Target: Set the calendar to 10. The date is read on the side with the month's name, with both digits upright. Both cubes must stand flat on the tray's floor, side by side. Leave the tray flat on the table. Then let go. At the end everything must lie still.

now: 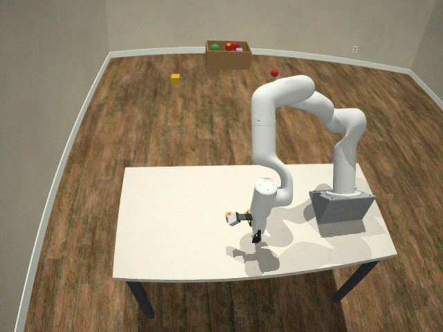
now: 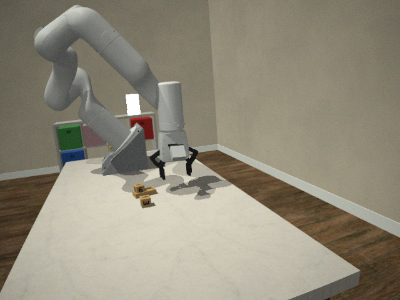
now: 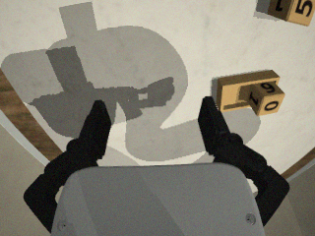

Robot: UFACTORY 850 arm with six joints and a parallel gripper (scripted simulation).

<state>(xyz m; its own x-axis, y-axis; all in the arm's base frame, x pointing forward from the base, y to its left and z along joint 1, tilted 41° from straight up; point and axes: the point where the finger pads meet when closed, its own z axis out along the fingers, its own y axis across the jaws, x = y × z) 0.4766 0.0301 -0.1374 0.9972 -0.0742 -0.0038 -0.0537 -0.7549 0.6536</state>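
Note:
The wooden tray (image 2: 137,195) (image 3: 248,78) lies on the table. One cube (image 2: 139,187) (image 3: 266,99) stands in one end of it; it shows a 6 in the exterior view, and a 1, a 0 and a 6 or 9 in the wrist view. The other end holds no cube. A second cube (image 1: 228,215) (image 2: 145,201) (image 3: 293,10) sits on the table outside the tray, with a sideways 3 in the exterior view and a 5 in the wrist view. No month's name is readable. My gripper (image 1: 256,238) (image 2: 175,176) (image 3: 154,109) is open and empty, above the table beside the tray.
The white table (image 1: 172,221) (image 2: 161,245) carries the arm's grey base (image 1: 343,210) (image 2: 130,158) at one end. The table's long edge runs on the gripper's side, away from the tray. A toy box (image 1: 228,59) stands on the floor far off.

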